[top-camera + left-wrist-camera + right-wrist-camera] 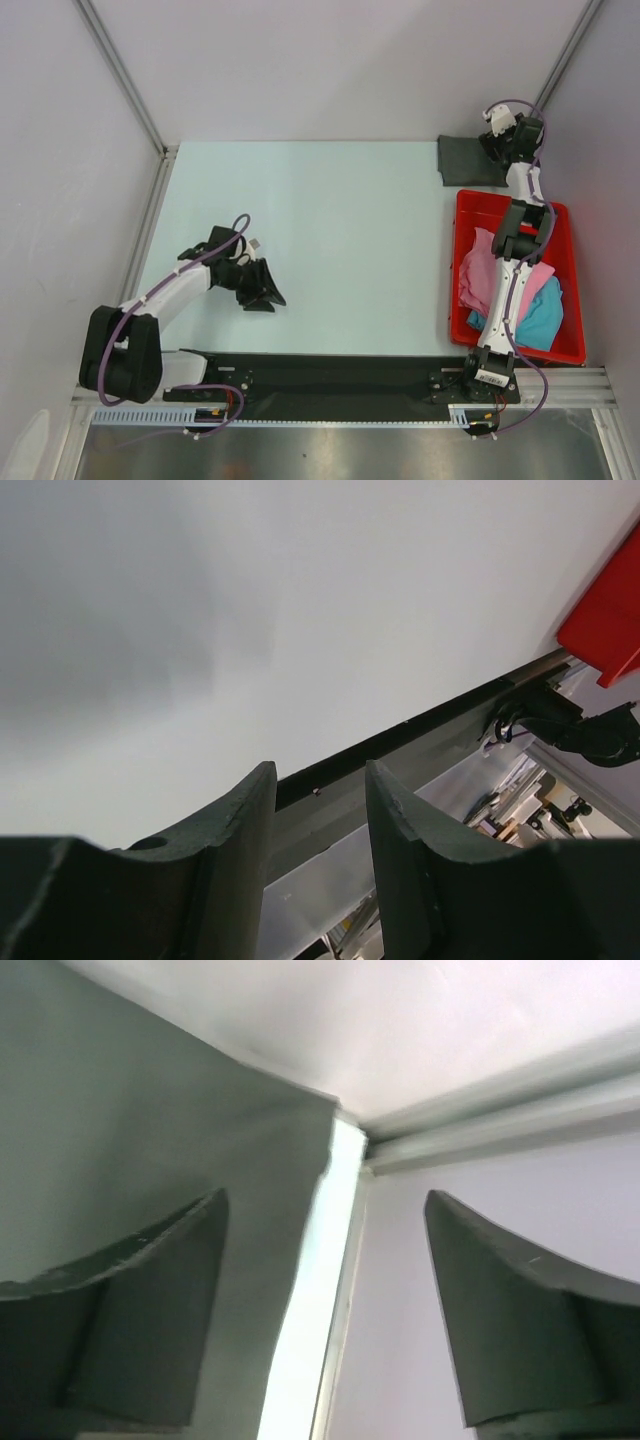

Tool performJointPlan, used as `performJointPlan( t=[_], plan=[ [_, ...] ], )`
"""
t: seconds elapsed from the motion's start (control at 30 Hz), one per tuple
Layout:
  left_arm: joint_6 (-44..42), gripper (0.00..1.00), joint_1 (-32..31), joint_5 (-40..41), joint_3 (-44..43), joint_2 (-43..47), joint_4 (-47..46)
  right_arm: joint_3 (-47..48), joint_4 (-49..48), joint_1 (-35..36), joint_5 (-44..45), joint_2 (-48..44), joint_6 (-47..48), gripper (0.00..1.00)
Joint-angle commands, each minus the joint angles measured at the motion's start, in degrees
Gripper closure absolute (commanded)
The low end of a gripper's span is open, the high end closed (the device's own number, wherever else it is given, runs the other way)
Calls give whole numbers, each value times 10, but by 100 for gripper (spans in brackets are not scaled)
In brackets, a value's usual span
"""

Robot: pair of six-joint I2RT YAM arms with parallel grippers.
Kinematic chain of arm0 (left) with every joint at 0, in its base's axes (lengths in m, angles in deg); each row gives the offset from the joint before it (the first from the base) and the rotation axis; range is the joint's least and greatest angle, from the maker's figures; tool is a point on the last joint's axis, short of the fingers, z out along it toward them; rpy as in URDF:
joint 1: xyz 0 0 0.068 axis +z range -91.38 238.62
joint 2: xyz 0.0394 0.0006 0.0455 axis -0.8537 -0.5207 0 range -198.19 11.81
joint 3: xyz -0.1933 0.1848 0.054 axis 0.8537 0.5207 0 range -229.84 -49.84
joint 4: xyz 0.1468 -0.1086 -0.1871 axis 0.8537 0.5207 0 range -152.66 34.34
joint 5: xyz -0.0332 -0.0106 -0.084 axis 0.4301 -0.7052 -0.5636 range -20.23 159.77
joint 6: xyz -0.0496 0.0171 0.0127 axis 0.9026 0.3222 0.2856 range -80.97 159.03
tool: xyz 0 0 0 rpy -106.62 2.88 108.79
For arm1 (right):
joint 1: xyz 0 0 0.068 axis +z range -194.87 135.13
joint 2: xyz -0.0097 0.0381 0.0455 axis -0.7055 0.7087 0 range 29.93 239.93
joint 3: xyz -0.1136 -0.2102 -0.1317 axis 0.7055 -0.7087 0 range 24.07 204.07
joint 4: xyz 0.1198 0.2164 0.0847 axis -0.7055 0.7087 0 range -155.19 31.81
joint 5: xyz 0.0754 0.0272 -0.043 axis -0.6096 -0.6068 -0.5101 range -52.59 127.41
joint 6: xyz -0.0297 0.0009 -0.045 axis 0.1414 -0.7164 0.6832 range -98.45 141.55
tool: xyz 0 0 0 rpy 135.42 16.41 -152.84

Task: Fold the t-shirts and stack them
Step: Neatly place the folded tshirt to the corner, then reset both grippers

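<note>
Hovering | right gripper (322, 1198) spread wide, empty | above charcoal t-shirt (465, 160)

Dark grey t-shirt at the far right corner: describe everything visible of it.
The dark grey t-shirt is soft, matte cloth folded into a compact, roughly square, flat pad. It lies on the pale table in the far right corner, just beyond the red tray. The right end effector stands open over its right edge. The wrist view shows one finger above the cloth, though contact cannot be judged.
</note>
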Motion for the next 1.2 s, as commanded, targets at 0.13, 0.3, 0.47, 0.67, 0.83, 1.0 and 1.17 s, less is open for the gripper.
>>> performJointPlan(
  t=[0.13, 0.3, 0.47, 0.67, 0.83, 1.0, 1.17],
  plan=[
    [14, 53, -1, -22, 10, 68, -15, -34, -27, 22, 158, -109, -84, 14],
    [44, 53, -1, -36, 6, 112, -52, -68, 54, 69, 169, -245, -255, 11],
    [34, 52, -1, -24, -18, 145, -67, -286, 29, 117, 82, -402, -546, 0],
    [51, 50, -1, -29, -13, 193, -91, -488, 46, 240, 62, -569, -654, 0],
    [90, 31, -1, 4, 2, 289, -80, -682, 39, 382, 162, -748, -729, 0],
    [154, 19, -2, 13, 65, 388, -75, -954, 44, 415, 71, -898, -1014, 0],
    [194, 8, -2, 50, 144, 530, -83, -1074, 120, 500, 122, -1025, -1065, 0]
  ],
)
